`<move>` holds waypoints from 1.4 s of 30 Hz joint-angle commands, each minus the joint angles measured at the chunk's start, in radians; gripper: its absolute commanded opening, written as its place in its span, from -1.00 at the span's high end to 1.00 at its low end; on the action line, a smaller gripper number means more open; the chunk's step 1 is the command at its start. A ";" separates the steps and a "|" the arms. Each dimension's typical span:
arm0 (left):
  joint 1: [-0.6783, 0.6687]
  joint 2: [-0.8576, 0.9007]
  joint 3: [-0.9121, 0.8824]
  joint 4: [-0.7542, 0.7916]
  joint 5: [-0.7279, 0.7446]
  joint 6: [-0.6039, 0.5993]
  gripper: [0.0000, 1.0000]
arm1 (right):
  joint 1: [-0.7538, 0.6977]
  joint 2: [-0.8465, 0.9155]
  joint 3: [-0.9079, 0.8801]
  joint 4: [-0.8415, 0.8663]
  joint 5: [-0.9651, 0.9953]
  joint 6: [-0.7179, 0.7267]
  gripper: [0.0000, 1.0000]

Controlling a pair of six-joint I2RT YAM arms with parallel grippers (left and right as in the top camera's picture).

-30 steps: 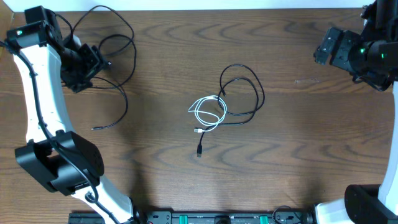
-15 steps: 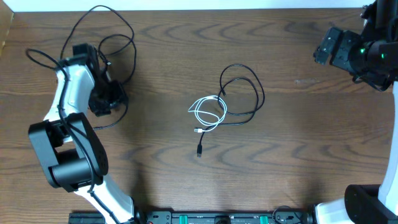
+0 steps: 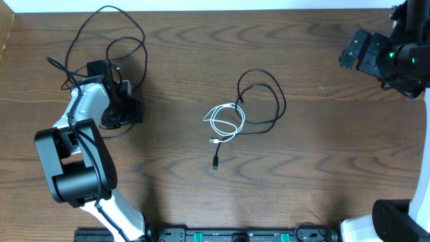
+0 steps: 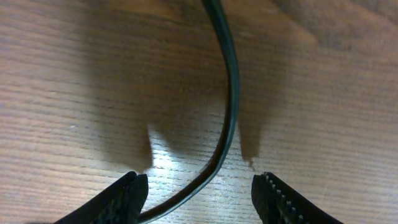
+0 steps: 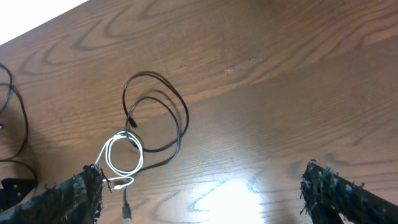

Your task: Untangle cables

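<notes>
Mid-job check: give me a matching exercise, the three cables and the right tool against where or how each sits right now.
1. white cable
2. centre black cable
3. left black cable
4. right tool

a. between the open left tool's fingers
b. open, empty, far right
c. small coil at table centre
d. wide loops overlapping the white coil

Pairs: 1-c, 2-d, 3-a, 4-b

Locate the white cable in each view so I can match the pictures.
Overhead: the white cable lies coiled near the centre of the picture.
Left wrist: not in it.
Right wrist: lower left of the picture.
Shared landmark: the black cable looping over it, seen in overhead and right wrist.
</notes>
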 commanded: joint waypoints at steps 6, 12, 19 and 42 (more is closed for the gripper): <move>-0.002 0.010 -0.039 0.039 -0.013 0.097 -0.19 | 0.000 0.001 0.000 0.000 0.004 -0.009 -0.99; -0.002 0.011 -0.110 0.102 -0.014 0.106 -0.08 | 0.000 0.001 0.000 0.000 0.004 -0.009 -0.99; -0.002 0.011 -0.122 0.138 -0.013 0.105 0.85 | 0.000 0.001 0.000 0.000 0.004 -0.009 -0.99; 0.003 -0.056 0.343 0.416 0.250 -0.481 0.48 | 0.000 0.001 0.000 0.000 0.004 -0.009 -0.99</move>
